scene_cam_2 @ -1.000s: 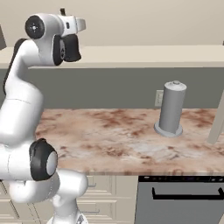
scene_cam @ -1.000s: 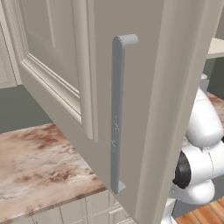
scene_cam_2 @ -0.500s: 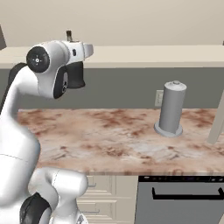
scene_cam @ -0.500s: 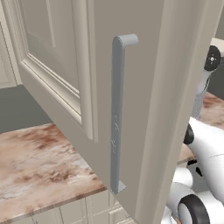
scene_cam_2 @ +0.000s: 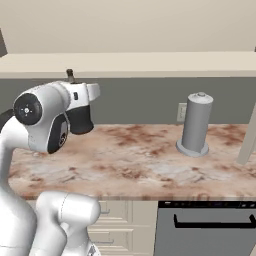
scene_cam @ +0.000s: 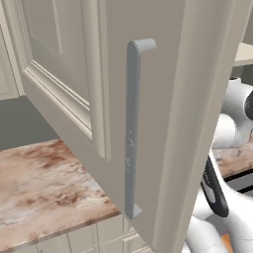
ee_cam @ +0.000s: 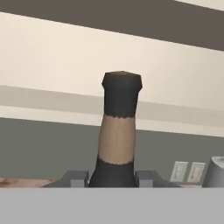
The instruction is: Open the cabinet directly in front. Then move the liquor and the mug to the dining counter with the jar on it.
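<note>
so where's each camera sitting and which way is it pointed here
Left base view: behind the arm on its left, facing the open cabinet door with its grey handle over the marble counter; white arm at lower right.
Right base view: behind on the right, facing the same counter and a grey canister; arm at left.
Hand view: on the hand, along the gripper shut on the liquor; the canister shows at its right edge too.

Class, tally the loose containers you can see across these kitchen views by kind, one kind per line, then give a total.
Liquor bottle, held between the gripper fingers: 1
Grey domed canister standing on the marble counter: 1
Total: 2
</note>
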